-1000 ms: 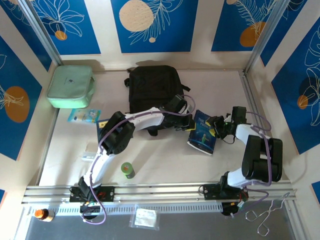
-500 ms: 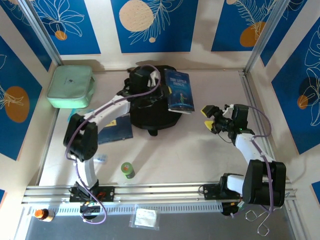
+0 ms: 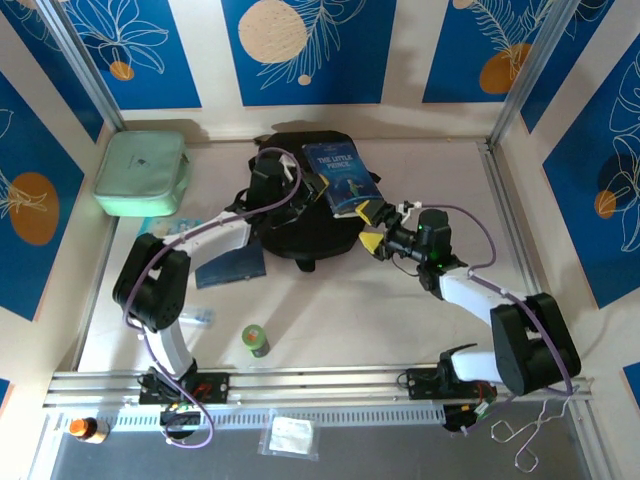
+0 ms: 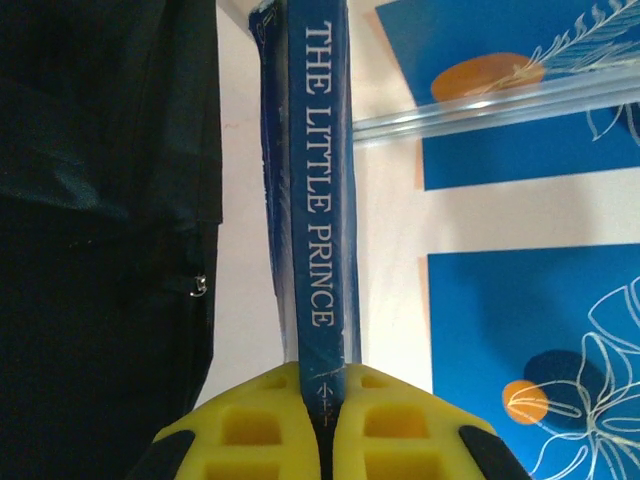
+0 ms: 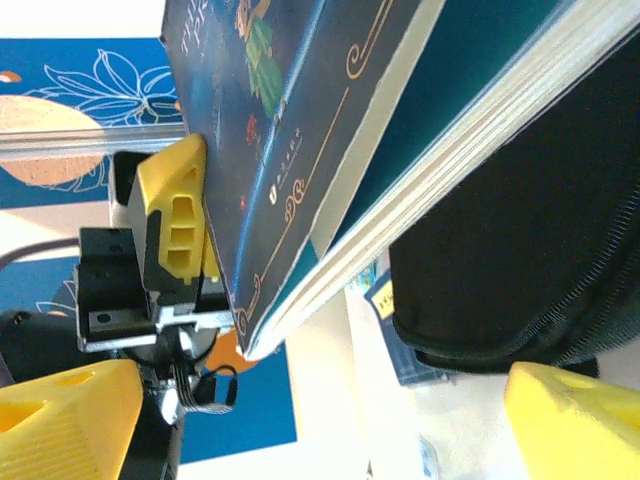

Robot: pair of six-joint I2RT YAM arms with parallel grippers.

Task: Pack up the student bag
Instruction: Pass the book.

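The student bag is a large black backpack lying at the back middle of the table. Above it, my left gripper holds a blue book, "The Little Prince". In the left wrist view the yellow fingers are shut on the book's spine, with the bag to the left. My right gripper is open just off the book's near right corner. In the right wrist view the book's cover and page edges hang over the bag, beyond my open right gripper.
A mint green zip case sits at the back left. A blue booklet, some cards and a small green cylinder lie to the left of and in front of the bag. Metal forceps lie off the table's front right.
The book has gone from the table's right side up over the bag in my left gripper. My right gripper has swung left, close to the book's near corner.
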